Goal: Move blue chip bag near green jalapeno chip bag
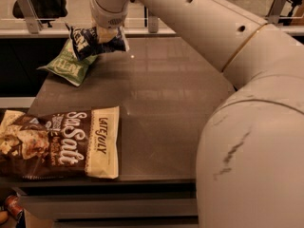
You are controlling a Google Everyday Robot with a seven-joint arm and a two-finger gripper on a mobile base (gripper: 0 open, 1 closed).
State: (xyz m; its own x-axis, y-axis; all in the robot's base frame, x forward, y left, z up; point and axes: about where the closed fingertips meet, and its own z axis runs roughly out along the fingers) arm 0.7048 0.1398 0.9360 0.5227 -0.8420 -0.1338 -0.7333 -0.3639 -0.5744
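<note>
The blue chip bag is a small crinkled navy bag with white lettering, held up at the table's far left. My gripper is shut on the bag's right part, and the arm reaches in from the right. The bag hangs just over the right upper edge of the green jalapeno chip bag, which lies flat near the far-left corner of the grey table. The blue bag covers part of the green one.
A large brown-and-cream "Sea Salt" bag lies at the table's front left, overhanging the left edge. My white arm fills the right side. A railing with posts runs behind the table.
</note>
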